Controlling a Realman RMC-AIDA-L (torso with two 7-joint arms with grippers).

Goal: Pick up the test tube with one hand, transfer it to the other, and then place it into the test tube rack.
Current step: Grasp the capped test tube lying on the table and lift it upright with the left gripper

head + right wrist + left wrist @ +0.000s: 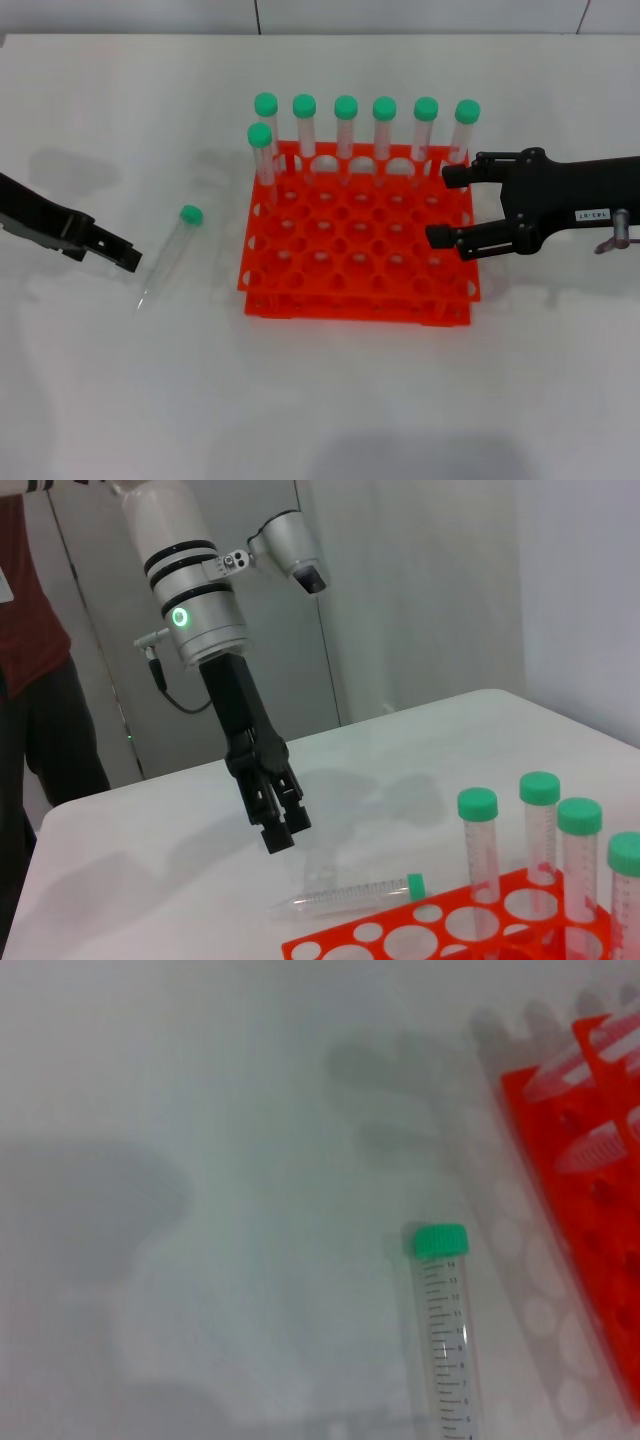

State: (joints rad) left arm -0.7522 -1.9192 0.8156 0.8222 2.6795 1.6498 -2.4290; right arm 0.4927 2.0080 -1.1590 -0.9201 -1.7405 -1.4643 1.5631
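Test tube (170, 252) laid flat on table (320, 400), left of orange rack (357, 268), tip cut off in left wrist view, left gripper (128, 256) just beside it, fingers apart, right gripper (440, 206) by rack's right edge, fingers apart, holding nothing, arm partly cut off.

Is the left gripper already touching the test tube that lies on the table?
Apart. The head view shows bare table between the left gripper and the test tube.

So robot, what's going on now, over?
Left gripper open, beside the loose test tube, not touching. Tube lies flat on the table, left of the rack. Right gripper open at the rack's right edge. Nothing in the way.
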